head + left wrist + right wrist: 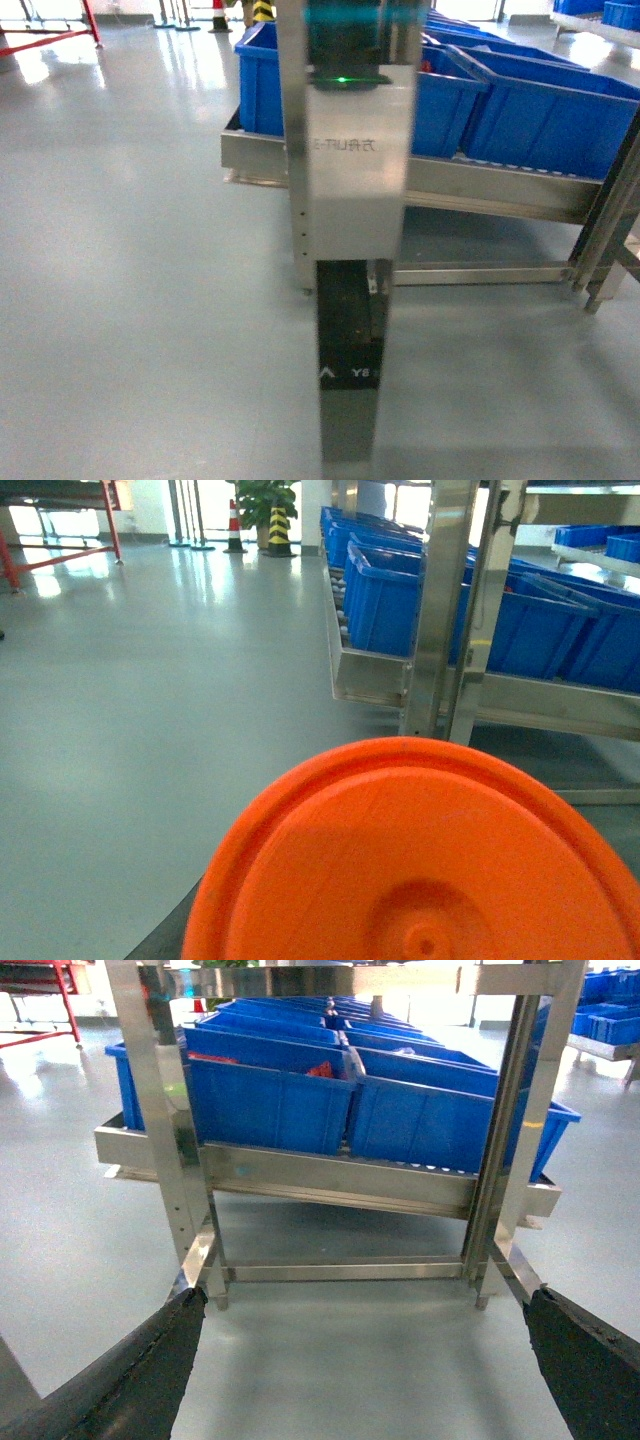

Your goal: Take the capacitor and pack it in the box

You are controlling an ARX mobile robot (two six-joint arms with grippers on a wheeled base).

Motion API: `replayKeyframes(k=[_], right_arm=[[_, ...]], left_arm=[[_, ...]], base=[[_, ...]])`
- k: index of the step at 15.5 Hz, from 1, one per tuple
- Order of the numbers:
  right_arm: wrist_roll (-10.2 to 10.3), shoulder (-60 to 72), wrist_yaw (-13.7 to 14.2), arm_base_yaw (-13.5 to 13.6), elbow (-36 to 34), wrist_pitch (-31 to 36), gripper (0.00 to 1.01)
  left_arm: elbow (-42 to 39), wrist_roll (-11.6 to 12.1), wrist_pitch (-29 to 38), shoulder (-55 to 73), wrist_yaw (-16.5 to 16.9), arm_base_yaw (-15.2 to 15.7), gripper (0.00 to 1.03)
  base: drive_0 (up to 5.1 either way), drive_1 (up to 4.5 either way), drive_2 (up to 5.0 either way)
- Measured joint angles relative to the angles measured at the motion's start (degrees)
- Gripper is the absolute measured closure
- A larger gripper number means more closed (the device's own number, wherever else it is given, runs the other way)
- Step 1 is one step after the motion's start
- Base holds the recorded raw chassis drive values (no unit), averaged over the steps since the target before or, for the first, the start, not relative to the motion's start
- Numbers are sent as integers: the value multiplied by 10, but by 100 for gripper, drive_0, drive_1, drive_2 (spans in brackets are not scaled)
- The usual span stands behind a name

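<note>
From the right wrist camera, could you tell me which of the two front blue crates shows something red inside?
The left front crate: red pieces show along its near rim, while the right front crate shows only blue.

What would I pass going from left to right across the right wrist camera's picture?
Left black finger of the open end effector → steel rack post → left blue crate → right blue crate → second steel post → right black finger.

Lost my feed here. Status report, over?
Right claw open, empty. Orange capacitor fills left wrist view; left claw's grip unseen. Box not in view. Blue crates on steel rack ahead.
</note>
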Motion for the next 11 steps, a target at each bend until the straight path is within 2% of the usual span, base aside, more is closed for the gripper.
replayKeyframes(k=[11], right_arm=[[0,0,0,0,0,0,3]], left_arm=[[0,0,0,0,-1,0,60]], base=[[-499,247,247]])
